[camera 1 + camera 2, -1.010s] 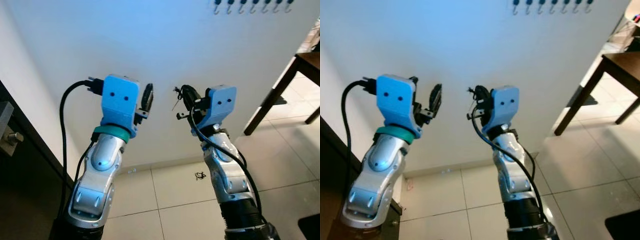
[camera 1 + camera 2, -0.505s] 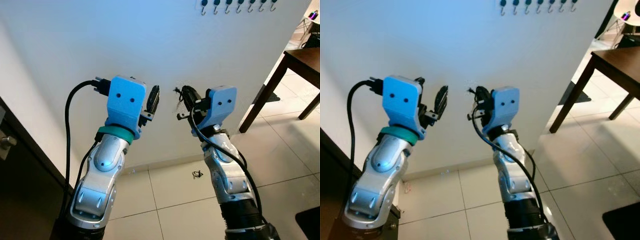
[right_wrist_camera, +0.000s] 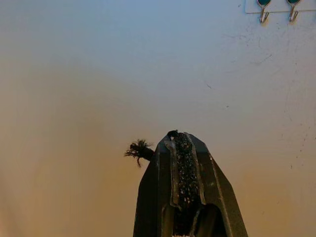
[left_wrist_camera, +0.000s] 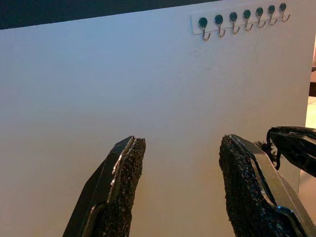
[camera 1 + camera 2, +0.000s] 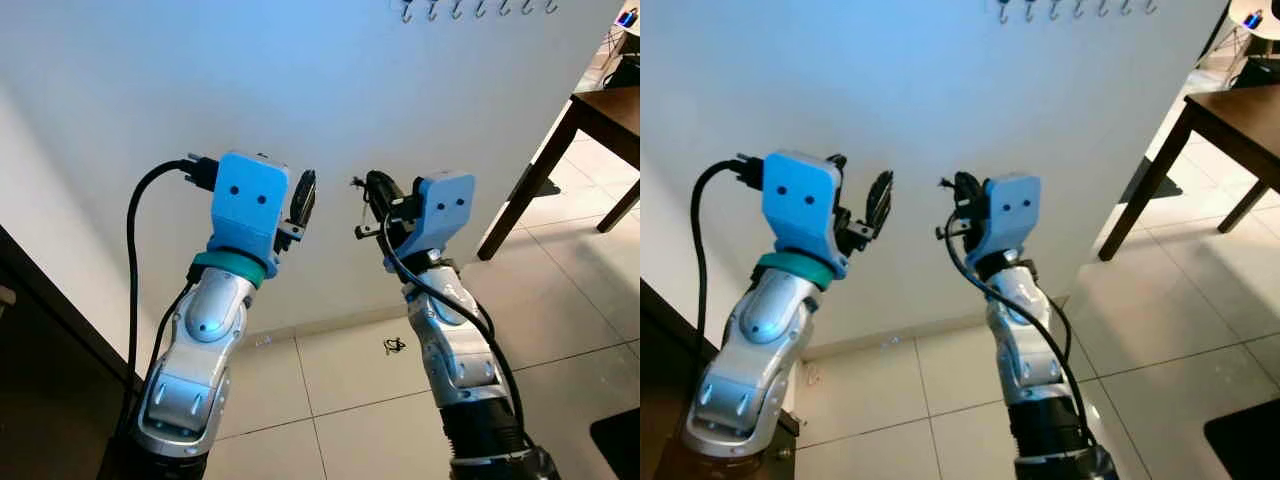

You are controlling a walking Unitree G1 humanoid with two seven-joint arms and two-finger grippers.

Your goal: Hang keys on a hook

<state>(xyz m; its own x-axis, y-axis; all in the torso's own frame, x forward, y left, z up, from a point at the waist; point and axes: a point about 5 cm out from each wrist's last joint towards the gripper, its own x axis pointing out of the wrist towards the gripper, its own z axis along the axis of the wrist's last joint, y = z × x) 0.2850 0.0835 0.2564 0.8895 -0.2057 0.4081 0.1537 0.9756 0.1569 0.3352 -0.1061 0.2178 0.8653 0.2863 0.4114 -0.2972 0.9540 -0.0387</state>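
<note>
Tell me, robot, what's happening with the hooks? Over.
Right gripper shut on black cord. Left gripper open, empty. Hook rack high on wall, not reached. Nothing between.

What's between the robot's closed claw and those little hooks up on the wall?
Just bare white wall. In the right wrist view, nothing sits between the right gripper and the hooks.

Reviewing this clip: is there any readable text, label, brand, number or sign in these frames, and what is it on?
None can be read.
Hook rack on the white wall: plain, no lettering.
Blue housings behind the left gripper and right gripper: only two dark dots each, no print.
Dark table: no marking visible.
</note>
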